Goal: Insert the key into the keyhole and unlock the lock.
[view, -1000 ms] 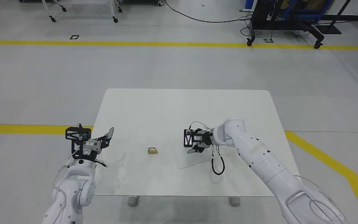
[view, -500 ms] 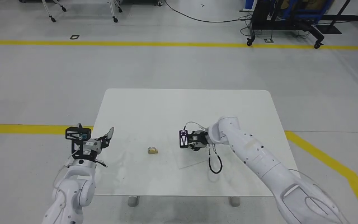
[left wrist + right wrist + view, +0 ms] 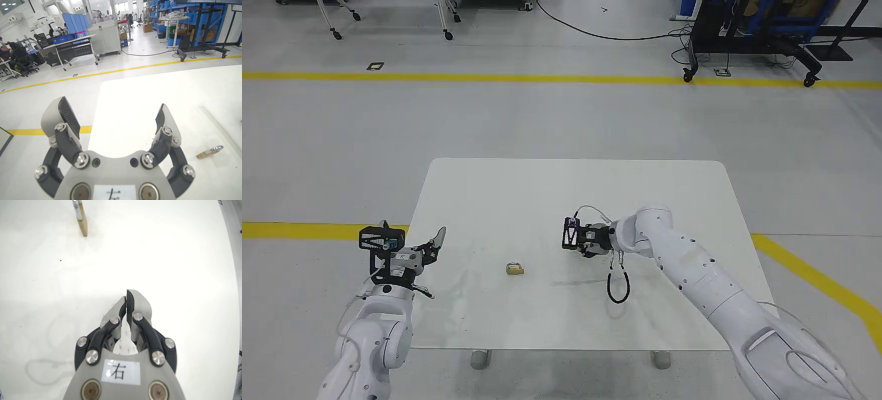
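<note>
Since the padlock [image 3: 514,268] lies flat on the counter [image 3: 572,190], R claw [image 3: 572,236] hovers at its 2 o'clock, pinched shut, prob. to aim at the keyhole; no key seen btwn pads [image 3: 130,302]. L claw [image 3: 113,113] sits wide open, empty, at padlock's 9 o'clock, free to steady it.

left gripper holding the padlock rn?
No: the left gripper is open and empty, and the padlock lies apart from it on the table.

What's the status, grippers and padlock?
Left gripper open at left edge of white table. Right gripper shut above mid-table. Small brass padlock with silver shackle lies between them, untouched. Nothing blocking it.
</note>
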Available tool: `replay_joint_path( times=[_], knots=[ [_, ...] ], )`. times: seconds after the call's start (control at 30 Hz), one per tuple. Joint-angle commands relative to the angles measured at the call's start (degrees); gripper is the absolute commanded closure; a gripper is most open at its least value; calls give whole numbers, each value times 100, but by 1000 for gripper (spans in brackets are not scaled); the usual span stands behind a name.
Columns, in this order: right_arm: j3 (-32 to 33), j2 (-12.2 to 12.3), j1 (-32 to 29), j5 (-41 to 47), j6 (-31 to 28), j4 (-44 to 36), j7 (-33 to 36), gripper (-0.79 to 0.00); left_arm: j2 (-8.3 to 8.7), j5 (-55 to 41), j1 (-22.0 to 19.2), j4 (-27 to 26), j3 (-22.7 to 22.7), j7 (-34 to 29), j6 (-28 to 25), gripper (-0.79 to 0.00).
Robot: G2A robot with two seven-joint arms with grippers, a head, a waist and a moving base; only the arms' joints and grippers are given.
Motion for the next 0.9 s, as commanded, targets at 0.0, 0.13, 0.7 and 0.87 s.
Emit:
replay_joint_path(
  times=[0.0, 0.13, 0.7, 0.87],
  knots=[
    [69, 1, -30, 90, 211, 26, -5, 0, 0, 0, 0, 0, 0, 0, 0, -785],
    [151, 2, -84, 268, 341, 42, -37, 0, 0, 0, 0, 0, 0, 0, 0, -785],
    [292, 26, -171, 471, 407, 68, -307, 0, 0, 0, 0, 0, 0, 0, 0, -785],
    [451, 108, -400, 419, 385, -43, -823, 0, 9, -43, -49, -452, -2, -344, -357, -785]
  ],
)
